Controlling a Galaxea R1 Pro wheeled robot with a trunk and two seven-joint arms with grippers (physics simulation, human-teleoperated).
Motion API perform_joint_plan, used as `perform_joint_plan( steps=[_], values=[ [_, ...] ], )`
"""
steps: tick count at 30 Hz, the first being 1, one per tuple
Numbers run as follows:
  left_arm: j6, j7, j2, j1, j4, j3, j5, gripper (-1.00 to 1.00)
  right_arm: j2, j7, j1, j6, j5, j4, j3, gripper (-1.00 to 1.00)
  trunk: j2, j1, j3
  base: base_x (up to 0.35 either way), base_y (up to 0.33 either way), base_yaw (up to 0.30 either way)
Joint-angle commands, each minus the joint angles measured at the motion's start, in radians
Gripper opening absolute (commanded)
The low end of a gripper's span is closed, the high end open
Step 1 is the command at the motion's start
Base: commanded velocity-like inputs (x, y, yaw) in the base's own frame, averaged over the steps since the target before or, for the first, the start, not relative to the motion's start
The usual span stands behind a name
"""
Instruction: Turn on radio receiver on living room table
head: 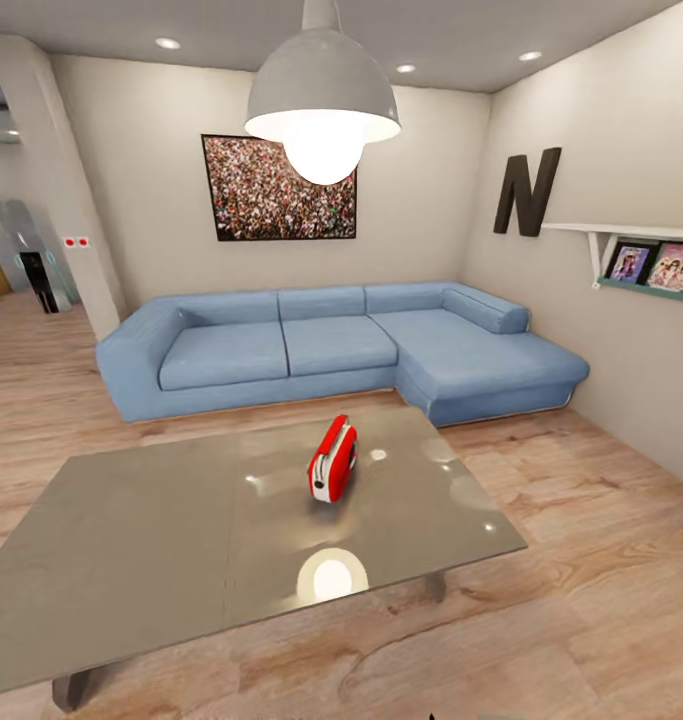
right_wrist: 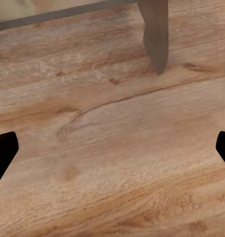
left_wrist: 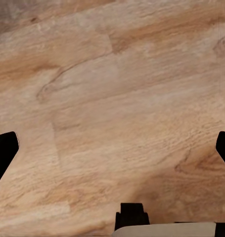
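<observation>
A home living room: blue sofa (head: 341, 345), coffee table (head: 161, 540), framed picture (head: 279, 188).

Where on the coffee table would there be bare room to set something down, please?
Nearly all of the table is bare: the wide stretch toward the view's left of the radio receiver, and the near strip in front of it. Only the radio's spot, toward the sofa, is occupied.

Cut off at frame edges: table (head: 131, 540) near-left corner, pendant lamp (head: 322, 95) stem, wall shelf (head: 621, 232) with photos; radio receiver (head: 332, 460) dial indiscernible; table leg (right_wrist: 155, 32) top cropped.
</observation>
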Motion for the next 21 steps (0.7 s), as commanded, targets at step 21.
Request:
perform_joint_plan(
  steps=[21],
  values=[
    [0.000,0.000,0.000,0.000,0.000,0.000,0.000,1.00,0.001,-0.002,-0.001,0.000,0.000,0.000,0.000,1.00,0.000,0.000,-0.014,0.000,0.000,0.266]
  ],
)
